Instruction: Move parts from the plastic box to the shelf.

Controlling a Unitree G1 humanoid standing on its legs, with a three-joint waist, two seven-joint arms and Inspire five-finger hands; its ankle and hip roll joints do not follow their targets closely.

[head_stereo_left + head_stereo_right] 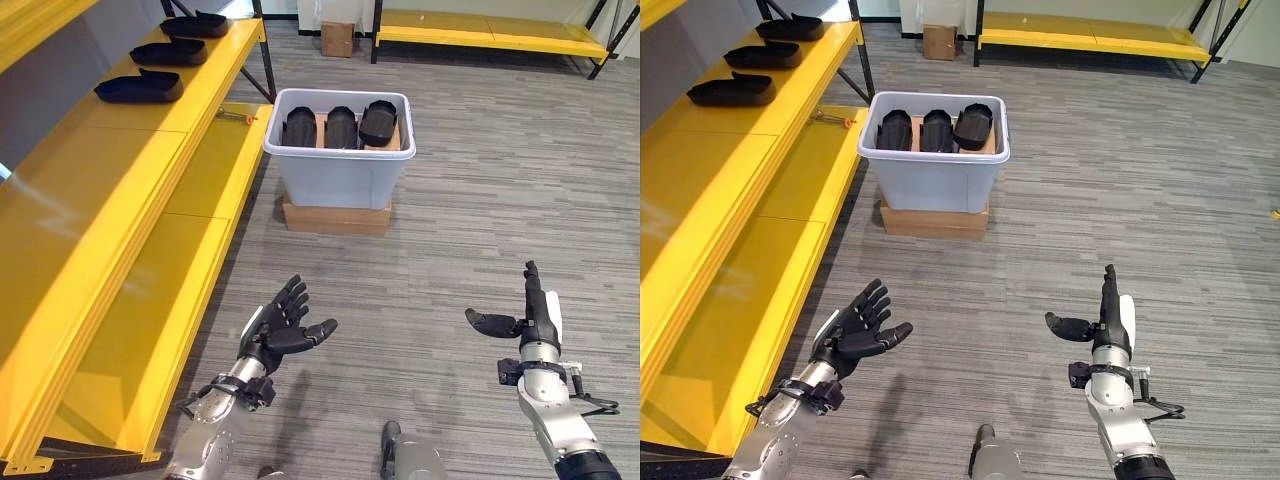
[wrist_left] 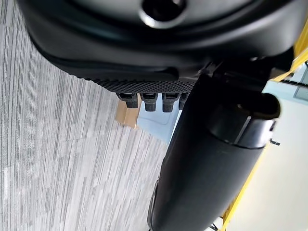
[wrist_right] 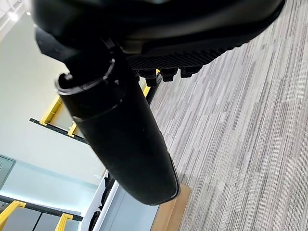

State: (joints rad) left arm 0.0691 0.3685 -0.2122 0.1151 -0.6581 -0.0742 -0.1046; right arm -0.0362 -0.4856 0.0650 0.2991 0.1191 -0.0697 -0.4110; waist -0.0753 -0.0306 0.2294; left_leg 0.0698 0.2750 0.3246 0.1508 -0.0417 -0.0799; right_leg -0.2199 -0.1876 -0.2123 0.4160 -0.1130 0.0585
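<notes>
Three parts [image 1: 140, 88] lie on the yellow shelf [image 1: 150, 170] and three more [image 1: 340, 127] wait in the plastic box [image 1: 338, 165] — the job looks half done (a judgement), with the left hand [image 1: 280, 328] and the right hand [image 1: 532, 315] both spread-fingered, empty and well short of the box.

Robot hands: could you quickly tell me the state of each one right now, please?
Left hand: open, fingers spread, holding nothing.
Right hand: open, fingers straight, holding nothing.
</notes>
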